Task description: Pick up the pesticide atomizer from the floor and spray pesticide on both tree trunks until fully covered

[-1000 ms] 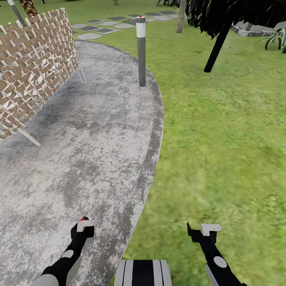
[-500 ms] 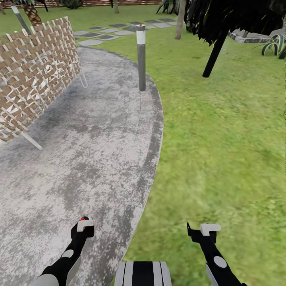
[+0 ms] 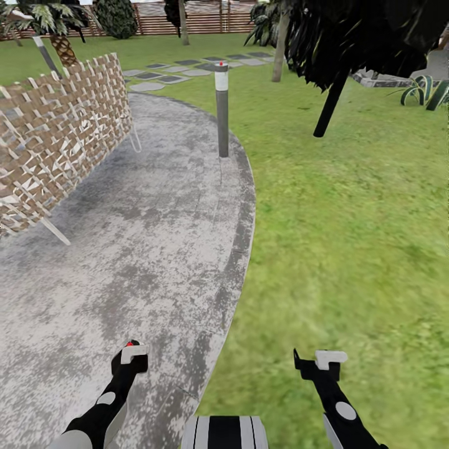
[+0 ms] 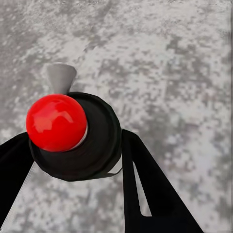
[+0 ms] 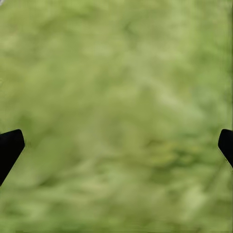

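Observation:
My left gripper (image 3: 130, 357) (image 4: 77, 141) is shut on the pesticide atomizer (image 4: 94, 145). From above I see its round black cap, a glossy red ball and a grey nozzle. Its body is hidden below the fingers, and its red dot (image 3: 130, 343) peeks over the gripper, above the blotched grey floor (image 3: 125, 249). My right gripper (image 3: 319, 362) (image 5: 119, 148) hangs open over grass. Two straight tan tree trunks (image 3: 278, 53) (image 3: 183, 28) stand far ahead on the lawn, their crowns cut off.
A tall dark-grey post (image 3: 222, 118) with a pale band and red-dotted top stands at the paving's curved edge. A woven wicker seat (image 3: 56, 137) lines the left. A near-black tree (image 3: 329, 106) leans at right. Stepping slabs (image 3: 187, 65) and a brown fence (image 3: 206, 15) lie beyond.
The head view has tilted upward, bringing the fence, the far trunks and bushes into the picture. Both arms keep their pose and the left gripper stays shut on the atomizer.

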Controlling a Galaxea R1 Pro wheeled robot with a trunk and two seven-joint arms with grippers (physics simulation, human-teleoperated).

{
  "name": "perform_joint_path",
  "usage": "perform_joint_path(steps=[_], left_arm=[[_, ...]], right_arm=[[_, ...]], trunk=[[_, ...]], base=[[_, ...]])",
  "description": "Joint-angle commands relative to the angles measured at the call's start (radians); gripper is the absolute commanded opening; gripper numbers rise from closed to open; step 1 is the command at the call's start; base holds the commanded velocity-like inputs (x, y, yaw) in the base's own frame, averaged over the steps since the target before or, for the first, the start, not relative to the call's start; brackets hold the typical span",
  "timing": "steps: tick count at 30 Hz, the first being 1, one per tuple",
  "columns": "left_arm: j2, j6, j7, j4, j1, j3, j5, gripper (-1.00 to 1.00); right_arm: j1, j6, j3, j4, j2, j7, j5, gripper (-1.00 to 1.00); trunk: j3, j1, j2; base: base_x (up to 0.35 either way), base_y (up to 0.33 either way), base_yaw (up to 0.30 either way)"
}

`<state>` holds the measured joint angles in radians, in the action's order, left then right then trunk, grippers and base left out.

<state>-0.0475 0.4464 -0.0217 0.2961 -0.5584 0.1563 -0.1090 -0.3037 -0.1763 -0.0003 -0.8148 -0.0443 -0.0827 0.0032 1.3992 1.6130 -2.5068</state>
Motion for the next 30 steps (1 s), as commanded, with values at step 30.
perform_joint_path(steps=[30], left_arm=[[-0.001,-0.009,-0.001,-0.007,0.052,-0.007,-0.010,-1.00]], right_arm=[[0.101,-0.185,0.002,0.009,0.002,-0.050,0.089,1.00]], trunk=[[-0.156,-0.017,0.014]], base=[[0.000,0.000,0.000]])
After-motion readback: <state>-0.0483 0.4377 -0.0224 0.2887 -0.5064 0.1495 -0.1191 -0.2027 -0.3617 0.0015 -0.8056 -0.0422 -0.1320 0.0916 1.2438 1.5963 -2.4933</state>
